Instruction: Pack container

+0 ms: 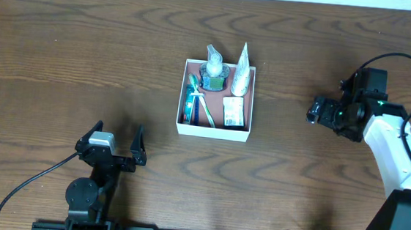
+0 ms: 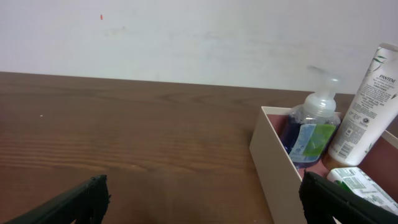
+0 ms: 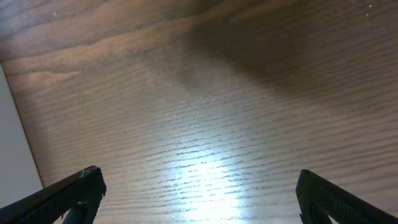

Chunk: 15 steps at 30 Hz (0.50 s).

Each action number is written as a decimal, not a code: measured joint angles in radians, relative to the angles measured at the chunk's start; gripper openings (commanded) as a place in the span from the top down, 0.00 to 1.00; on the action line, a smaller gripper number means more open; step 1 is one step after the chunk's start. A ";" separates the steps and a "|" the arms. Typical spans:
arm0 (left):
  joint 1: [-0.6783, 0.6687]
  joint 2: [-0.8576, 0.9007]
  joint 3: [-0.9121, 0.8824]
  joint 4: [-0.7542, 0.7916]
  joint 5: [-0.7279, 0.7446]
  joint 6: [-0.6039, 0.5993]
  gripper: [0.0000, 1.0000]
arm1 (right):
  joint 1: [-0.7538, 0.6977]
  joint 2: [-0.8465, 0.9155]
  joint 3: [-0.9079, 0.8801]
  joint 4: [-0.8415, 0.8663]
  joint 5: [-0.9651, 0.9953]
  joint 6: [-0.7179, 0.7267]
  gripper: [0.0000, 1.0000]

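**Status: container [image 1: 214, 132] loaded**

Pos: container at mid-desk [image 1: 63, 60]. Inside: pump bottle [image 1: 213, 71], white tube [image 1: 242, 74], toothbrushes [image 1: 192, 103], small pack [image 1: 234, 111].

L hand [image 1: 113, 144]: below-left of container (overhead view), well apart, jaws wide, empty.

R hand [image 3: 198, 190]: right of container, well apart, jaws wide, empty.

In the left wrist view the container [image 2: 270, 168] runs off the frame at 3 and 5 o'clock, so only part of it shows. The Pantene bottle [image 2: 367, 112] at 2 o'clock loses part of its right side to the edge, and its small print is unreadable. The pump bottle [image 2: 311, 127] has a blurred head. A green-and-white packet [image 2: 357, 183] at 4 o'clock is partly covered by a finger of the left gripper [image 2: 202, 199]. In the right wrist view a pale strip [image 3: 15, 143] at 9 o'clock is cut off and cannot be identified. Overhead, the right arm [image 1: 397, 156] leaves the frame at 4 o'clock.
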 measured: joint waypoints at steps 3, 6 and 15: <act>0.000 0.000 0.000 0.000 0.000 0.000 0.02 | 0.003 -0.060 -0.002 -0.018 0.000 0.000 0.01; 0.000 0.000 0.000 0.000 0.000 0.000 0.02 | 0.008 -0.183 -0.003 -0.042 -0.003 0.000 0.01; 0.000 0.000 0.002 -0.004 0.000 0.000 0.02 | 0.009 -0.624 -0.003 -0.047 -0.009 -0.037 0.01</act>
